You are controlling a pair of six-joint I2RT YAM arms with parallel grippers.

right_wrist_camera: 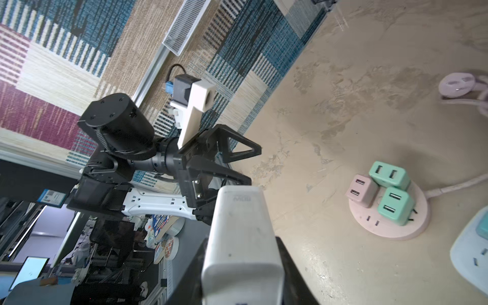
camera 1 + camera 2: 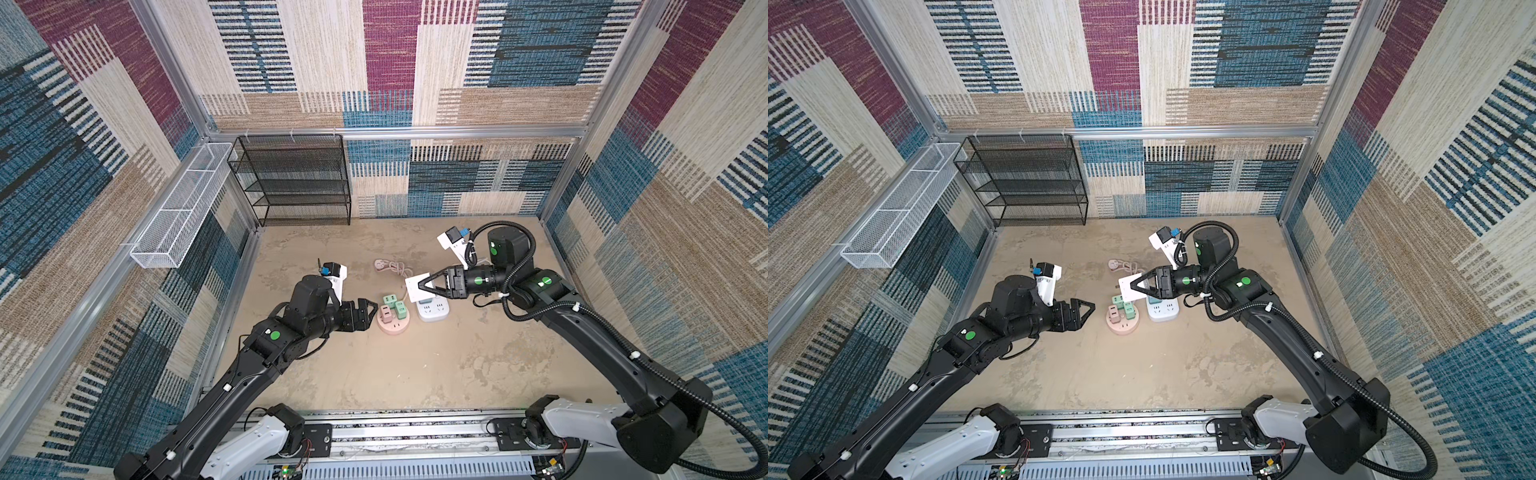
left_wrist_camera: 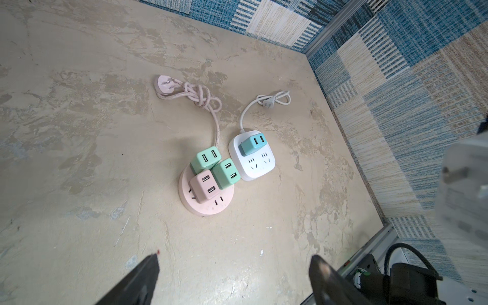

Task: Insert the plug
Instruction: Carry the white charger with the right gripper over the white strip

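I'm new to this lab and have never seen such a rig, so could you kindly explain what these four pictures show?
These are two black robot arms working over a beige table in a booth. Two pictures look down from an overhead camera pair; the other two come from a camera on each arm's wrist. On the table sit a round pink socket base carrying three cube adapters and a white socket block with a teal adapter plugged in. The right pincer is closed on a white charger, held off the table near the sockets. The left pincer is open and empty, beside the pink base.
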